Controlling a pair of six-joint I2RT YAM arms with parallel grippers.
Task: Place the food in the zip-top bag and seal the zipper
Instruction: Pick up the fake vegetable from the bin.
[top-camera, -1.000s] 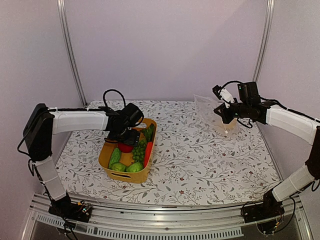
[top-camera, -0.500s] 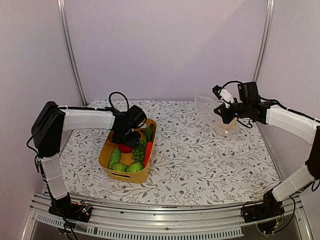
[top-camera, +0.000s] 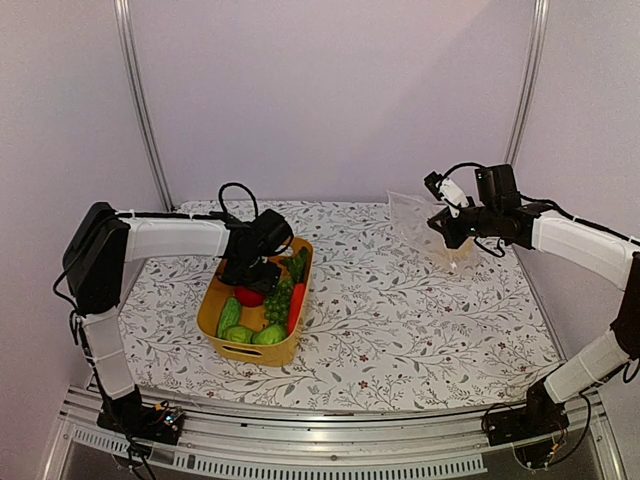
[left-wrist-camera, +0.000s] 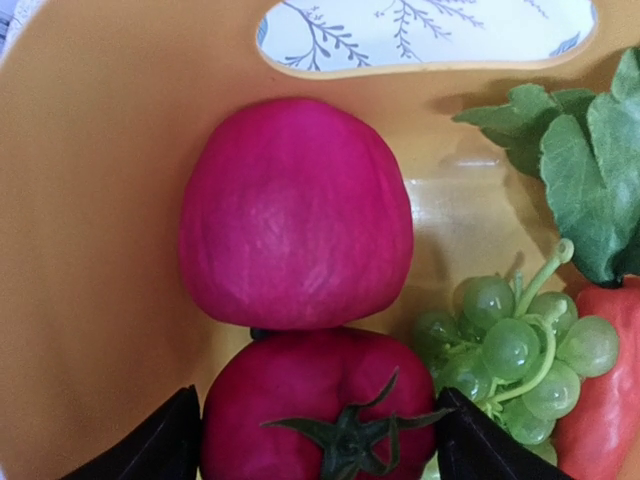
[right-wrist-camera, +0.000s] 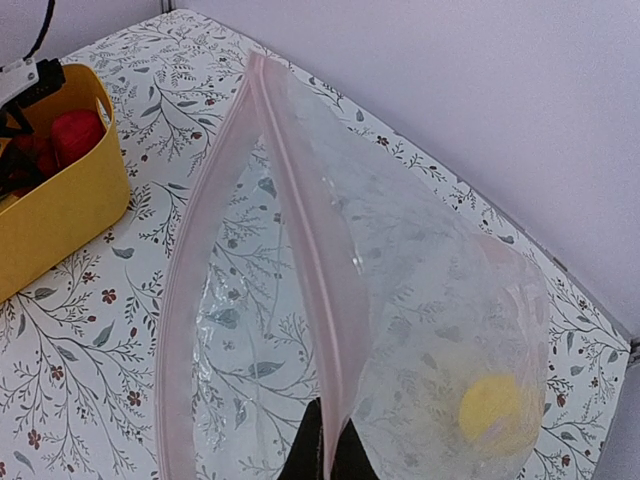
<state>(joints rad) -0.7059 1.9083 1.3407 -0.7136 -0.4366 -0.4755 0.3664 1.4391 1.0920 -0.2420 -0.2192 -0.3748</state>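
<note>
**At far right: zip-top bag (top-camera: 425, 225) held up, one lemon (right-wrist-camera: 490, 412) inside**

Your right gripper (top-camera: 447, 226) is clamped on the bag's mouth edge, pinching one strip of the zipper (right-wrist-camera: 300, 240). The mouth gapes. Its two pink strips meet at a far tip and spread toward your wrist, so the long axis runs away from the gripper. The bag body sags, with the lemon in its bottom corner, low by the floral table (top-camera: 400, 320).

Well apart to the left sits the yellow basket (top-camera: 213, 300), long axis near-to-far. Your left gripper (left-wrist-camera: 322, 440) is down inside it. Its fingers (left-wrist-camera: 170, 445) straddle the tomato (left-wrist-camera: 290, 395), right against both sides; can't tell if they squeeze. The apple (left-wrist-camera: 295, 215) touches the tomato, between it and the end wall. Beside them are the grapes (left-wrist-camera: 510, 350) and the carrot (left-wrist-camera: 600, 420) with its leafy top (left-wrist-camera: 590, 140).

Count: one lemon, apple, tomato, grape bunch and carrot, plus three green pieces (top-camera: 240, 333) at the basket's near end, kind unclear.
</note>
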